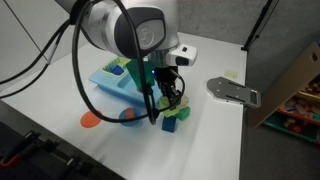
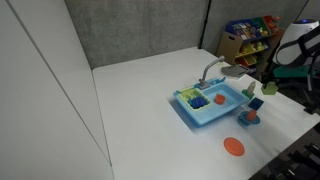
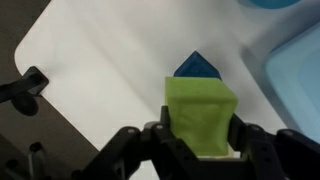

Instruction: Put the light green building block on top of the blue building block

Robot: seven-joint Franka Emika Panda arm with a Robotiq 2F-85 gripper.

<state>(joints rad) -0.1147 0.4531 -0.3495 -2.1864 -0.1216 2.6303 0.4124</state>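
In the wrist view my gripper is shut on the light green building block, a lime cube held between the two black fingers. The blue building block lies on the white table just beyond it, partly hidden by the held cube. In an exterior view the gripper hangs just above the blue block. A darker green block sits beside the blue one. In the exterior view from farther off, the gripper is at the table's right side.
A light blue toy sink stands beside the blocks; its edge shows in the wrist view. An orange disc and a round blue dish lie nearby. A flat grey piece lies behind.
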